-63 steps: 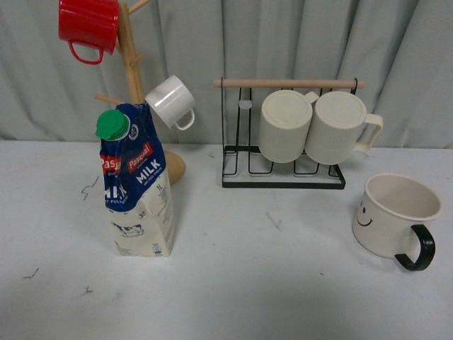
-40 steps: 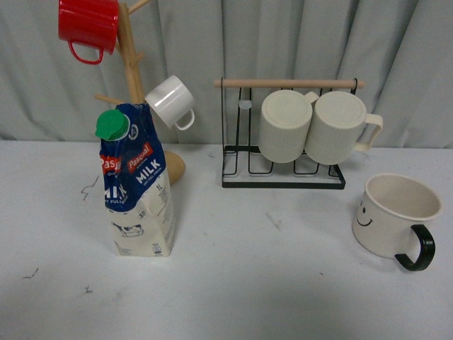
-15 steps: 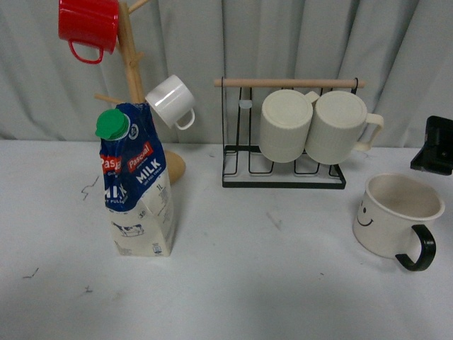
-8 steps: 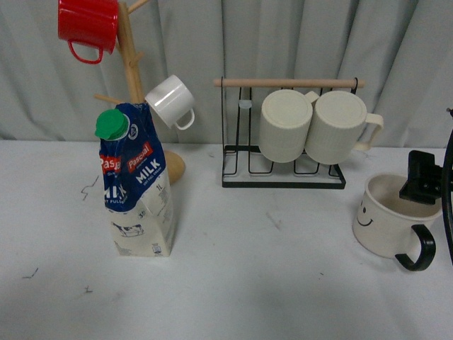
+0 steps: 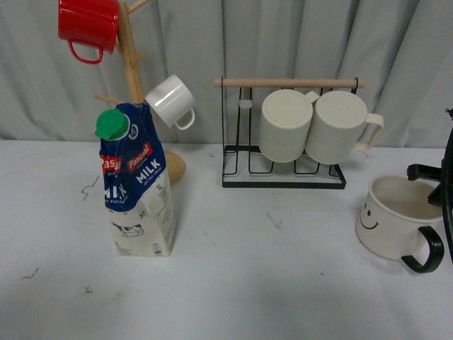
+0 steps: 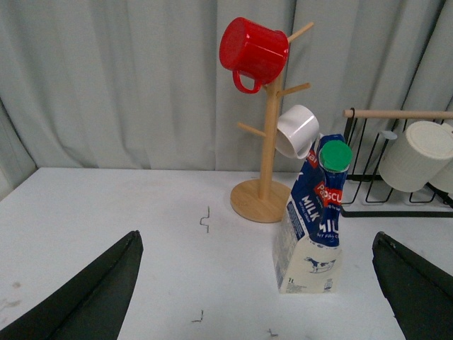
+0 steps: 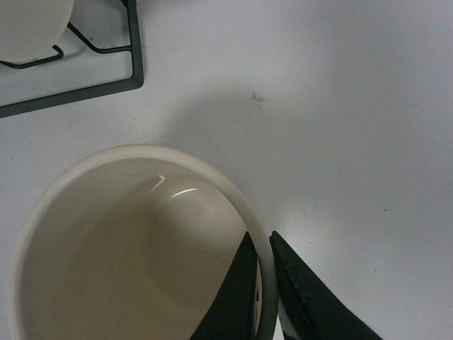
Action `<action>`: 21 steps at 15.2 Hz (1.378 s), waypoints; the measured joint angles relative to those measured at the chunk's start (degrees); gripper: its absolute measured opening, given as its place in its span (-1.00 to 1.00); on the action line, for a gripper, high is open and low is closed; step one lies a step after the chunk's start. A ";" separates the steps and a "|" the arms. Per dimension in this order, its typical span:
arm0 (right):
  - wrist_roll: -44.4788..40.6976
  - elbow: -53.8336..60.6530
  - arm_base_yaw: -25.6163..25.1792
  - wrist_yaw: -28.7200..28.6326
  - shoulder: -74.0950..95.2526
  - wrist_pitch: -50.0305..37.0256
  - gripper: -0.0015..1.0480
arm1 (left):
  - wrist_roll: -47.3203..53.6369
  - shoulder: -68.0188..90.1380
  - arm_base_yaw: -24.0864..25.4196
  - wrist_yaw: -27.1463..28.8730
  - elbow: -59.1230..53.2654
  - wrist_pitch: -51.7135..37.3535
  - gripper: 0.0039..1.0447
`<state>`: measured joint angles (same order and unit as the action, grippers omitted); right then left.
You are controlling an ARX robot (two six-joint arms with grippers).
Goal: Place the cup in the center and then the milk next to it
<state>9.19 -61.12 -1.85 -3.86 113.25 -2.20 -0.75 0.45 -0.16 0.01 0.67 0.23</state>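
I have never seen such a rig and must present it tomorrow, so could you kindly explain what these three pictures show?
It is a two-armed robot at a white table. One picture looks forward from its body; the other two come from wrist cameras. On the table stand the milk, the cup, a wooden mug tree and a wire rack holding two cream mugs. The left gripper is open and empty. The right gripper pinches the cup's rim, one finger inside, one outside.
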 joint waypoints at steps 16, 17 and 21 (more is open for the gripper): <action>9.38 -7.93 17.99 7.52 2.10 5.62 -0.94 | 0.00 0.02 0.00 0.00 0.00 0.00 0.88; 10.16 -8.17 17.99 7.69 2.12 5.79 -0.94 | 0.00 0.02 0.00 0.00 0.00 0.00 0.88; 12.70 -8.24 18.86 8.07 3.74 5.75 -0.94 | 0.00 0.02 0.00 -0.02 0.00 0.00 0.88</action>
<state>21.89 -69.36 17.02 4.21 116.99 3.55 -0.75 0.47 -0.16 -0.01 0.67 0.23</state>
